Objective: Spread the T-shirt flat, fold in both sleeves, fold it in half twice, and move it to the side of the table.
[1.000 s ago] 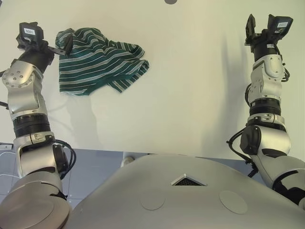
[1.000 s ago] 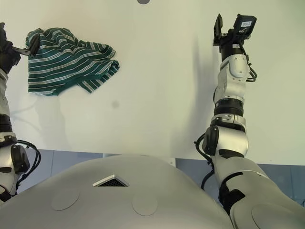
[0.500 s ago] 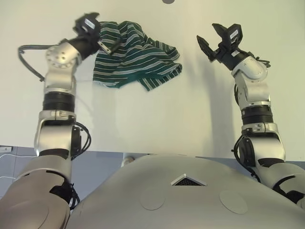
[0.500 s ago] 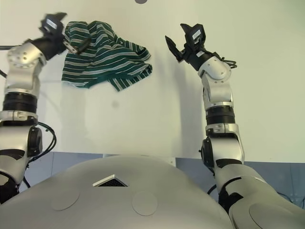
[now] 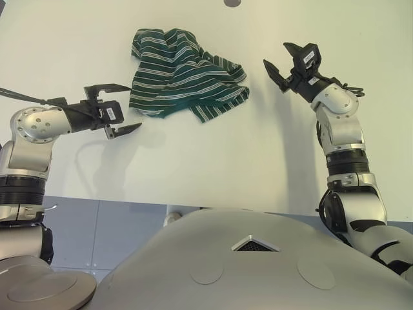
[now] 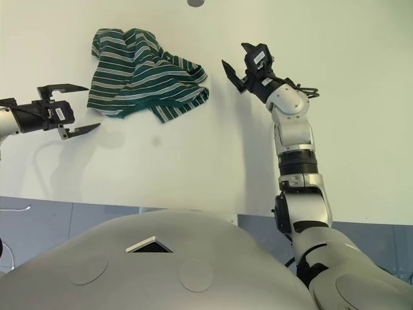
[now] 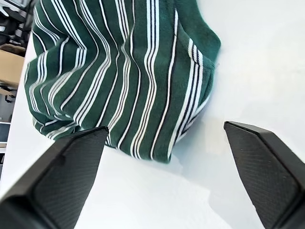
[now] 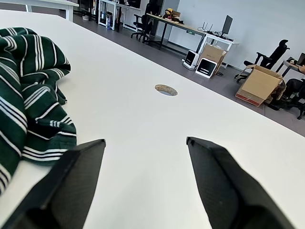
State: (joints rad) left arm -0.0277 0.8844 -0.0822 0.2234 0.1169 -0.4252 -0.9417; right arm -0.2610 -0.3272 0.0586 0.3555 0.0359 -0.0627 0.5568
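While the crumpled T-shirt [image 5: 184, 74] lay on the table [image 5: 226, 161], left gripper [image 5: 132, 106] gaped wide at its eight o'clock, right gripper [image 5: 275, 55] wide at three, both clear of the cloth.

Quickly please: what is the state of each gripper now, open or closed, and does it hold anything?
Left gripper: open, holding nothing.
Right gripper: open, holding nothing.

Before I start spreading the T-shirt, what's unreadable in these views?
- Eye views: the T-shirt lies bunched, and its own folds hide which parts are sleeves, collar and hem.
- Left wrist view: the T-shirt runs off the picture's edge.
- Right wrist view: the picture's edge cuts the T-shirt.
- Eye views: the top edge cuts the round inset.
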